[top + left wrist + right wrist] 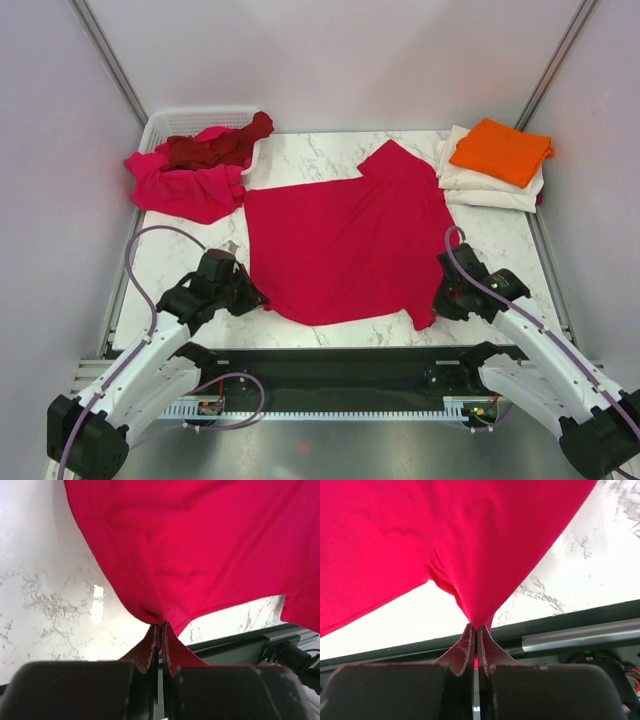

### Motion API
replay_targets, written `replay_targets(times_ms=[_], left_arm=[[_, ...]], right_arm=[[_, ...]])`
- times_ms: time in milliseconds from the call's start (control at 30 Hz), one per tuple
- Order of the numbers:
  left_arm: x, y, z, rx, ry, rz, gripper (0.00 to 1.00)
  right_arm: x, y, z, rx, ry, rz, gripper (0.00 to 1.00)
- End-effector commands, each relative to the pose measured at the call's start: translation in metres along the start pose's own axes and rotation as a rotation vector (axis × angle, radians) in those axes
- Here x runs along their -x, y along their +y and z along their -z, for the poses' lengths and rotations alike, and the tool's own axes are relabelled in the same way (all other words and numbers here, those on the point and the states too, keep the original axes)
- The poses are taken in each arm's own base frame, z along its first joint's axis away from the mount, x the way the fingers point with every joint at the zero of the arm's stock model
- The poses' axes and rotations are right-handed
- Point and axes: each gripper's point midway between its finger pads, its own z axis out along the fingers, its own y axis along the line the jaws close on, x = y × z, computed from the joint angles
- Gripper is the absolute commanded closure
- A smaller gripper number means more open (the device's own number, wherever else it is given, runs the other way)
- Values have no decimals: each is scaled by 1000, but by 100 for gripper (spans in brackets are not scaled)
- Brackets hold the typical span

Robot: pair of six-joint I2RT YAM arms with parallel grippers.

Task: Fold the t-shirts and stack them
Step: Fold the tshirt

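Note:
A crimson red t-shirt lies spread over the middle of the marble table. My left gripper is shut on its near left edge; the left wrist view shows the cloth pinched between the jaws. My right gripper is shut on its near right corner, seen pinched in the right wrist view with the cloth stretched above. A magenta-pink shirt and a dark maroon shirt lie crumpled at the back left. An orange shirt lies folded on folded cream-white shirts at the back right.
A white plastic basket stands at the back left corner, partly under the maroon and pink shirts. The table's near edge and a black rail run just on the near side of both grippers. Grey walls close in both sides.

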Motion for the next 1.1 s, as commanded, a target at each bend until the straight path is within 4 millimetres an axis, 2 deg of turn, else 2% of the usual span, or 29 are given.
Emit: replay_targets(times_ms=[0,100,200,233,267,333,367,433,467,500,533,567,633,667,700,767,833,867,933,967,1033,1067], left_arm=[[-1,-14,19,-32,27,26,98],[4,-13,29,-8,10,10,98],[7,-15,29,-6,6,12,98],[9,-16,28,-6,10,10,98],[12,-20,28,-12,14,0,98],[19,-24,26,-4,38,-90,98],[22,-25,26,-1,41,-110,98],[32,-23,21,24,49,-120,98],[40,-28,23,16,34,-141,98],[45,-29,21,23,34,-151,98],[51,-26,18,46,34,-153,98],[60,-31,19,44,16,-172,98],[76,-31,16,66,2,-179,98],[82,-31,14,69,-5,-197,98],[89,-29,13,79,-11,-190,98],[100,-31,6,77,7,-197,98],[107,-32,1,67,18,-192,98],[114,-33,-4,72,22,-195,98],[126,-33,-8,74,3,-185,98],[132,-34,-13,76,15,-180,98],[141,-32,-20,85,15,-175,98],[149,-35,-21,83,5,-181,98]], right_arm=[[1,-11,24,-22,-18,43,100],[10,-10,32,-22,-46,52,100],[28,1,35,-11,-99,77,100],[35,9,38,8,-113,84,100],[38,15,32,-3,-95,95,100],[51,46,26,85,-87,150,100],[50,50,25,86,-66,172,100],[69,70,26,129,-102,228,100],[74,74,18,108,-88,252,100],[83,78,17,97,-105,267,100],[101,86,23,95,-147,291,100],[108,88,15,62,-140,300,100],[130,99,21,59,-187,313,100],[136,101,12,35,-182,335,100],[148,107,16,33,-206,339,100],[156,109,3,-6,-187,377,100],[171,115,4,-18,-199,382,100],[177,110,-4,-54,-191,390,100],[194,110,-3,-75,-218,379,100],[199,108,-10,-101,-210,379,100],[214,106,-12,-129,-227,375,100],[218,102,-22,-150,-208,374,100]])
